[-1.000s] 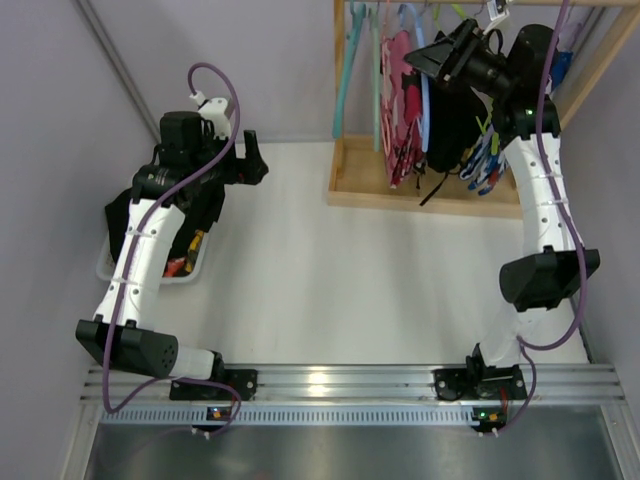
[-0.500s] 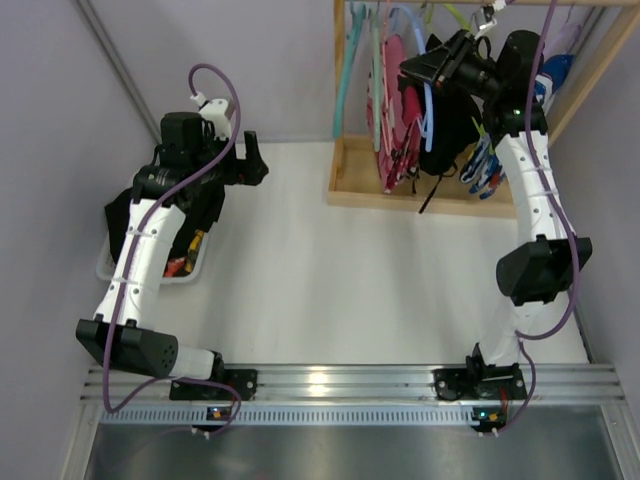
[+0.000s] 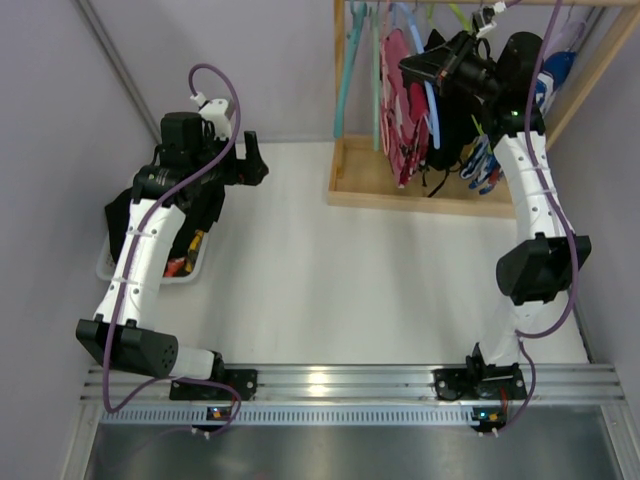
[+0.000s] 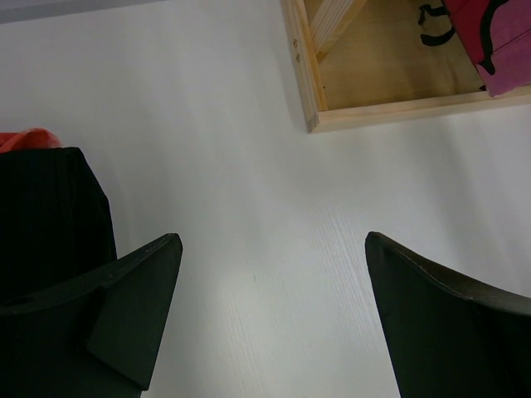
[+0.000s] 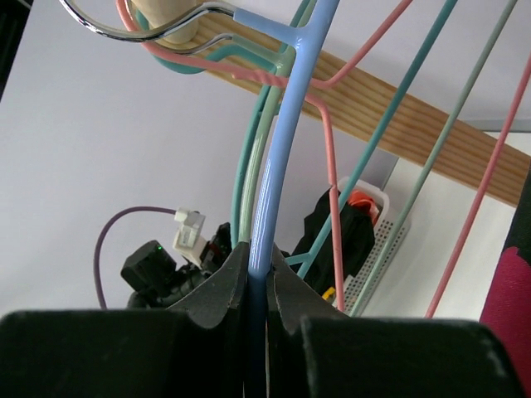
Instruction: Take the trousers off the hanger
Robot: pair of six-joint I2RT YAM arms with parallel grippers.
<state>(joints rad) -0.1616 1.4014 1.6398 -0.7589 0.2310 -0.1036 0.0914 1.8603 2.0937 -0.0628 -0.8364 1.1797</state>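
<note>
The blue hanger (image 5: 286, 124) disappears inside the right claw (image 5: 257, 264).

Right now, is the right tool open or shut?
Shut on the blue hanger: in the wrist view the right tool has both fingers pressed against its wire, no gap.

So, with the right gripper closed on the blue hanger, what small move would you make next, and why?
Probably lift the right gripper slightly so the blue hanger clears the wooden rod: its jaws are clamped on the hanger's arm, and its metal hook hangs over that rod.
</note>
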